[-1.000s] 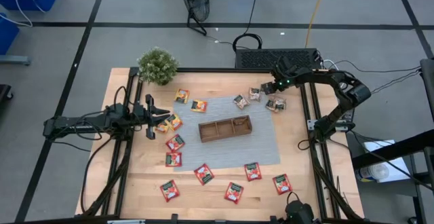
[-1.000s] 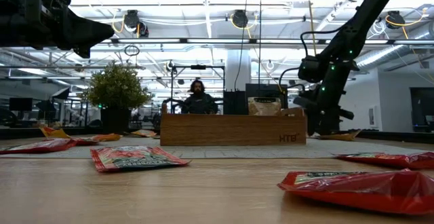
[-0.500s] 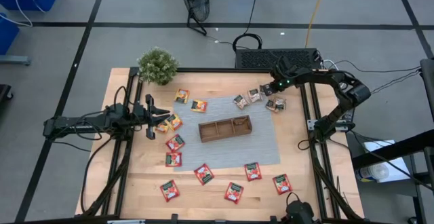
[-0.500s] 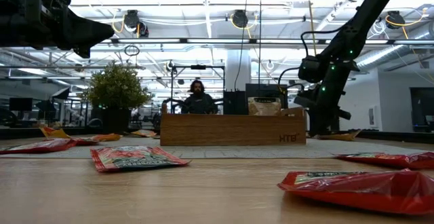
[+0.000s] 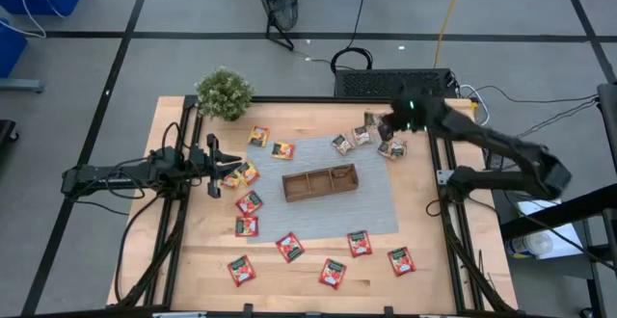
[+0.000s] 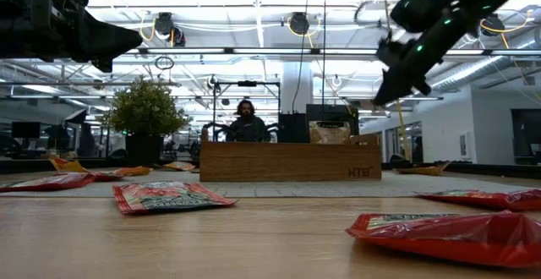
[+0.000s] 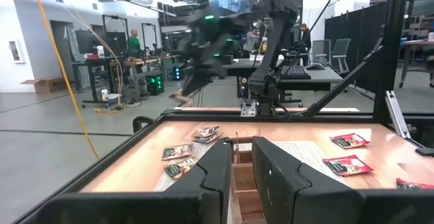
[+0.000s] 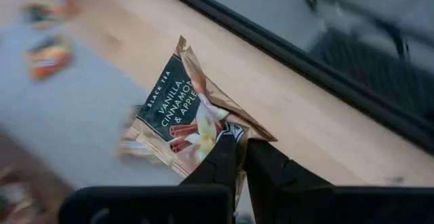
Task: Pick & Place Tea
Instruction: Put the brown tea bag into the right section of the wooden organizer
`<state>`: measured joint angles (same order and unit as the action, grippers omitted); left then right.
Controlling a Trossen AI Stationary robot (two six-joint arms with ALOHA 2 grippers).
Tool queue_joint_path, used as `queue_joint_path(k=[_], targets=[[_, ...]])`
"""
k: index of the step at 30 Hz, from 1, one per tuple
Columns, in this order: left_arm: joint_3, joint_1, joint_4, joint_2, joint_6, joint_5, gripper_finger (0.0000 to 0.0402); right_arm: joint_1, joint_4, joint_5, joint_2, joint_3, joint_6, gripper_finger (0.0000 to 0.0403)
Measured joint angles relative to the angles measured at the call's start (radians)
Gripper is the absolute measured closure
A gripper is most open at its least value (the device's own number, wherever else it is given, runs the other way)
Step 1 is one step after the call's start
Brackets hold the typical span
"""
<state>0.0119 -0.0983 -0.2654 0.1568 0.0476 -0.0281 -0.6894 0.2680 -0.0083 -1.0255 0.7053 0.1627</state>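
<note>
My right gripper [image 5: 383, 125] hangs high over the table's far right part, shut on a grey-brown tea sachet [image 8: 183, 112] printed "Black Tea Vanilla, Cinnamon & Apple". In the low view that gripper [image 6: 390, 89] is well above the wooden tray [image 6: 292, 162]. More grey-brown sachets [image 5: 362, 136] lie flat under it. Orange-yellow sachets [image 5: 282, 149] lie at the far left, and red ones [image 5: 289, 247] lie along the near side. The three-compartment tray [image 5: 320, 181] stands mid-table on a grey mat. My left gripper [image 5: 214, 167] waits at the table's left with a narrow gap between its fingers [image 7: 271, 163] and nothing in it. My right gripper pinches the sachet between its two fingers at one edge, close to a corner [image 8: 227, 130]. The fingers slant downward, coming from the table's right. The sachet sticks out beyond the fingertips, tilted and lifted clear of the table.
A small green potted plant [image 5: 224, 92] stands at the far left corner. A black frame rail [image 5: 439, 193] runs along the table's right edge. Beyond the table, in the room, a person [image 6: 246, 120] sits behind the tray's line.
My right gripper has risen from the table's far right part and tipped from pointing down to a slant. The grey-brown sachet has come up with it, clear of the table. That arm's elbow has swung out toward the right.
</note>
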Motion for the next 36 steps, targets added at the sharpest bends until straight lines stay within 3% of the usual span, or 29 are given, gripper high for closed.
queue_joint_path(k=[6,14,22,30,36], targets=[[0.000,0.000,0.000,0.000,0.000,0.000,0.0334,0.291,-0.343,0.228,0.198,-0.233,0.029,0.0397],[0.000,0.000,-0.018,0.000,-0.003,0.000,0.0334,0.508,-0.780,0.425,0.164,-0.430,-0.096,0.0397],[0.000,0.000,-0.148,0.000,-0.013,-0.003,0.0334,0.607,-0.823,0.454,0.125,-0.444,-0.158,0.0395],[0.000,0.003,-0.166,0.052,-0.105,0.059,0.0334,0.681,-0.893,0.455,0.131,-0.444,-0.229,0.0394],[0.000,0.003,-0.345,0.191,-0.248,-0.065,0.0334,0.694,-0.892,0.456,0.128,-0.444,-0.228,0.0393]])
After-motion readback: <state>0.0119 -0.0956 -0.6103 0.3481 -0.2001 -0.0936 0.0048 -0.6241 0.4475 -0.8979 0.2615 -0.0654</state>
